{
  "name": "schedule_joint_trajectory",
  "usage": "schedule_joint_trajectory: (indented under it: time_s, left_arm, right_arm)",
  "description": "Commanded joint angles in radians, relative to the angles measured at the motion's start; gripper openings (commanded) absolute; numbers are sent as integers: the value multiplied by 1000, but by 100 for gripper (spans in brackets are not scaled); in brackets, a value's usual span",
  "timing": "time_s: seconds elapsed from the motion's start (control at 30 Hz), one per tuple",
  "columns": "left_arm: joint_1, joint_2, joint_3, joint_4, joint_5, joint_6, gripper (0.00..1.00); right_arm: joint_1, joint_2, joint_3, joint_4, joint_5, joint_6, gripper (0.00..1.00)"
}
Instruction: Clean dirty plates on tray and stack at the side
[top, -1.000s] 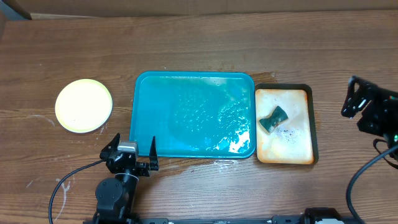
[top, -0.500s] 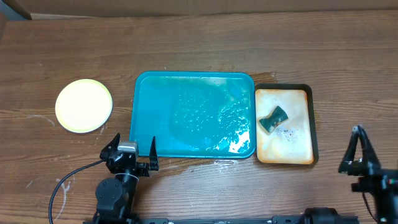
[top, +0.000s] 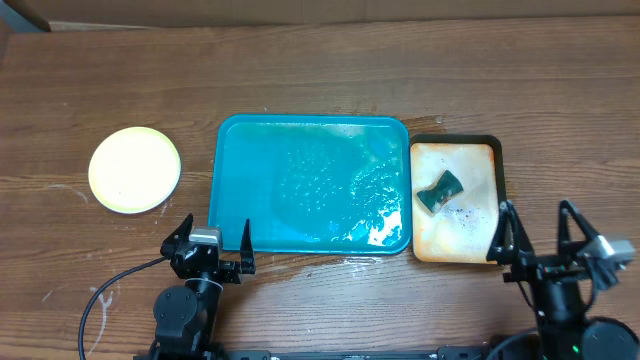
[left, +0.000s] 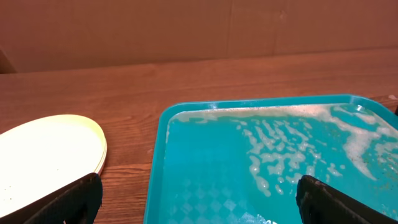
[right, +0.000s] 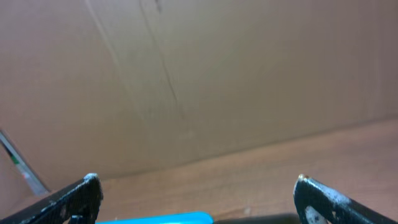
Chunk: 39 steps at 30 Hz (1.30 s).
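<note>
Plates (top: 135, 169): stacked on the desk (top: 320, 70) left of the tray (top: 310, 185), apart from its rim; the top face looks clean (layered edges show in the left wrist view, but the count is unclear).
Tray: holds no plate, only soapy water and foam.
Progress: cleaning and stacking look finished; nothing obvious is left.
Sponge (top: 440, 191): lies in the small stained tray (top: 457, 240), just right of the teal one.
Left end effector (top: 215, 235): released, fingers spread, empty, low at the tray's near left corner.
Right end effector (top: 536, 212): released, empty, by the small tray's near right corner.
</note>
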Motion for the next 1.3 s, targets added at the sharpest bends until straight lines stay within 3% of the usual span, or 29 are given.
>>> schedule_joint_trajectory:
  time_s: [0.0,0.2,0.4,0.83,1.27]
  left_arm:
    - [-6,-11,-3,2,11,19,100]
    - [-6,-11,-3,2,11,19,100]
    - [-6,-11,-3,2,11,19,100]
    - [-6,-11,-3,2,11,19,100]
    - [-6,-11,-3,2,11,19,100]
  right_arm:
    - [4,-24,-86,51,-16,67,100]
    - [4,-24,-150,71,-19,45,100]
    - [29,-24,-192,68,-96,-158,100]
    - [90,-24,-356,134,-80,-160,100]
    - [87,-24,-360,133,-34,-164,100]
